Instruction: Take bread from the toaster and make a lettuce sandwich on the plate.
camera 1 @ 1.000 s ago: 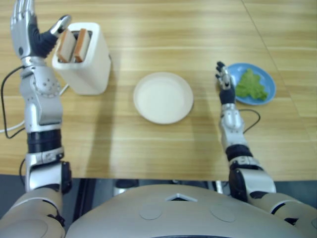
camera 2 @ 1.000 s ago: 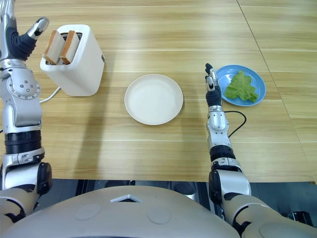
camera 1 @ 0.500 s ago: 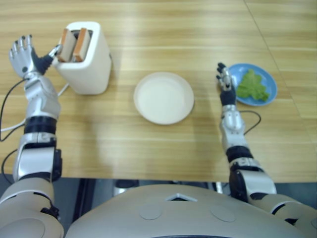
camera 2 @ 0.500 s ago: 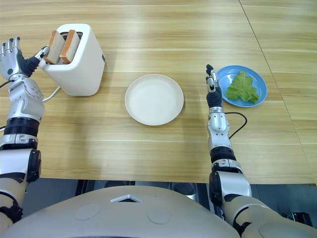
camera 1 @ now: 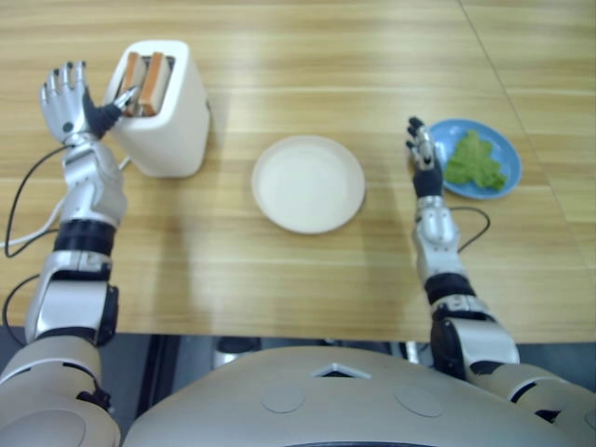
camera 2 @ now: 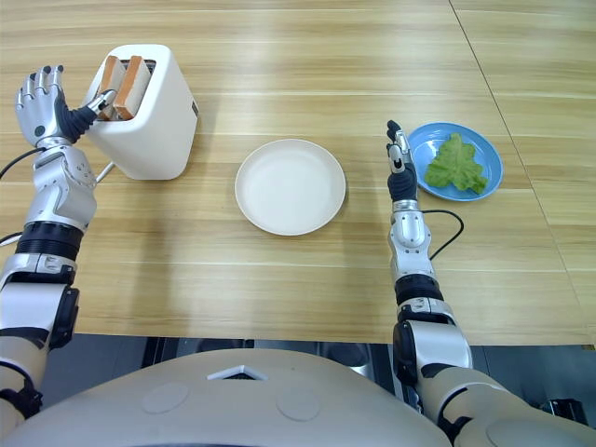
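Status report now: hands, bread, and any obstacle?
Left hand open beside toaster, right hand open beside lettuce. Both bread slices in toaster, plate bare. Nothing between toaster and plate.

"How much of the two toasted brown bread slices (camera 1: 155,82) showed?"
"Only the tops. The white box-shaped toaster (camera 1: 172,130) hid the rest."
"Was the left hand (camera 1: 65,107) touching them?"
"Couldn't tell. The thumb tip was too small against the near slice."

Wide gap between toaster (camera 2: 149,116) and plate (camera 2: 290,186)
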`<state>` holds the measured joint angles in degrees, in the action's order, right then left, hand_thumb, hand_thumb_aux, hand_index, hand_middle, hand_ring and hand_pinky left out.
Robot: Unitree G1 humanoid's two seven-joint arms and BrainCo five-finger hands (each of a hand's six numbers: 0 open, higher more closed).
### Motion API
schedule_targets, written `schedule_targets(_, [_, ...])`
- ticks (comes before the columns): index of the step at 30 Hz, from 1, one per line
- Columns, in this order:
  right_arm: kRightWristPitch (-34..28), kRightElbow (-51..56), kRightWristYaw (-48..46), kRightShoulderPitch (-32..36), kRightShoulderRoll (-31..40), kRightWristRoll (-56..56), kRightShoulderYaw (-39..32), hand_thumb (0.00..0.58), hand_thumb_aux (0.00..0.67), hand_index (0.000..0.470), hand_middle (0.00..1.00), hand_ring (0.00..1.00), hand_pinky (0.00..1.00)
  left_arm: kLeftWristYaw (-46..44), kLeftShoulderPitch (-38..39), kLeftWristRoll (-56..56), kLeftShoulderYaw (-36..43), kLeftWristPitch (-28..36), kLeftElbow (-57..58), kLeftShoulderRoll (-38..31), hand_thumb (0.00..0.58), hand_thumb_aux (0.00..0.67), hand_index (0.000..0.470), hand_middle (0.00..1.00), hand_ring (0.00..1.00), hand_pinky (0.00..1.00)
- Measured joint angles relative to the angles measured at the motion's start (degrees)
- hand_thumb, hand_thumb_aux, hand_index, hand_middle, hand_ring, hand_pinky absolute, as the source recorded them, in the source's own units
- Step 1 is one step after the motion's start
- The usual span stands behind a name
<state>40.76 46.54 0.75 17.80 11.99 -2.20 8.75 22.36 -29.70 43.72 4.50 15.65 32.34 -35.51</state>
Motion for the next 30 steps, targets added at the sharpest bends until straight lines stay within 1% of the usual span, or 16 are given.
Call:
schedule_targets(11, [-0.02, 0.34, 0.26, 0.03, -0.01, -0.28, -0.02, 0.000, 0.000, 0.000, 0.00, 0.00, 0.00, -1.43, 1.77, 1.03, 1.67, 3.21, -2.56, -0.32, 0.000, 0.000, 0.000, 0.00, 0.00, 0.00])
schedule_targets(12, [-0.02, 0.34, 0.30, 0.03, -0.01, -0.28, -0.02, 0.000, 0.000, 0.000, 0.00, 0.00, 0.00, -1.62, 1.77, 1.06, 1.77, 3.37, -2.60, -0.37, 0.234, 0.152, 0.105, 0.00, 0.00, 0.00])
schedule_targets(13, [-0.02, 0.34, 0.34, 0.03, 0.00, -0.29, -0.02, 0.000, 0.000, 0.000, 0.00, 0.00, 0.00, -1.83, 1.77, 1.07, 1.85, 3.57, -2.61, -0.42, 0.445, 0.347, 0.238, 0.00, 0.00, 0.00])
schedule_targets(14, [-0.02, 0.34, 0.37, 0.03, 0.00, -0.29, -0.01, 0.000, 0.000, 0.000, 0.00, 0.00, 0.00, -2.12, 1.80, 1.07, 2.05, 3.62, -2.63, -0.48, 0.508, 0.434, 0.298, 0.00, 0.00, 0.00])
schedule_targets(16, [-0.03, 0.34, 0.38, 0.04, 0.03, -0.29, -0.01, 0.000, 0.000, 0.000, 0.00, 0.00, 0.00, -2.32, 1.77, 1.04, 2.33, 3.60, -3.41, -0.67, 0.508, 0.434, 0.298, 0.00, 0.00, 0.00])
schedule_targets(17, [-0.03, 0.34, 0.38, 0.04, 0.03, -0.30, -0.01, 0.000, 0.000, 0.000, 0.00, 0.00, 0.00, -2.34, 1.73, 1.00, 2.34, 3.44, -3.77, -0.77, 0.580, 0.654, 0.449, 0.00, 0.00, 0.00])
schedule_targets(18, [-0.03, 0.34, 0.38, 0.04, 0.03, -0.30, -0.01, 0.000, 0.000, 0.000, 0.00, 0.00, 0.00, -2.25, 1.72, 0.95, 2.33, 3.17, -4.03, -0.80, 0.580, 0.670, 0.460, 0.00, 0.00, 0.00])
schedule_targets(19, [-0.03, 0.34, 0.40, 0.04, 0.06, -0.30, -0.01, 0.000, 0.000, 0.000, 0.00, 0.00, 0.00, -1.96, 1.72, 0.78, 2.32, 2.74, -4.44, -0.80, 0.580, 0.670, 0.460, 0.00, 0.00, 0.00])
schedule_targets(20, [-0.04, 0.34, 0.43, 0.03, 0.10, -0.30, 0.00, 0.000, 0.000, 0.000, 0.00, 0.00, 0.00, -1.70, 1.73, 0.72, 2.33, 2.52, -4.90, -0.80, 0.580, 0.670, 0.460, 0.67, 0.67, 0.67])
schedule_targets(21, [-0.04, 0.34, 0.46, 0.04, 0.13, -0.31, 0.00, 0.000, 0.000, 0.000, 0.00, 0.00, 0.00, -1.39, 1.77, 0.71, 2.46, 2.20, -5.37, -0.76, 0.580, 0.670, 0.460, 0.93, 0.93, 0.93])
schedule_targets(22, [-0.04, 0.34, 0.49, 0.03, 0.15, -0.32, -0.01, 0.000, 0.000, 0.000, 0.00, 0.00, 0.00, -1.19, 1.93, 0.70, 2.53, 1.84, -5.69, -0.70, 0.580, 0.670, 0.460, 1.00, 1.00, 1.00])
schedule_targets(27, [-0.07, 0.35, 0.61, -0.01, 0.27, -0.33, 0.02, 0.000, 0.000, 0.000, 0.00, 0.00, 0.00, 0.16, 3.10, 0.76, 2.60, 0.92, -7.72, -0.43, 0.580, 0.670, 0.460, 1.00, 1.00, 1.00])
schedule_targets(30, [-0.08, 0.37, 0.74, 0.00, 0.27, -0.44, -0.01, 0.000, 0.000, 0.000, 0.00, 0.00, 0.00, 2.71, 4.23, 0.84, 2.32, 0.39, -11.30, -0.16, 0.580, 0.670, 0.460, 1.00, 1.00, 1.00])
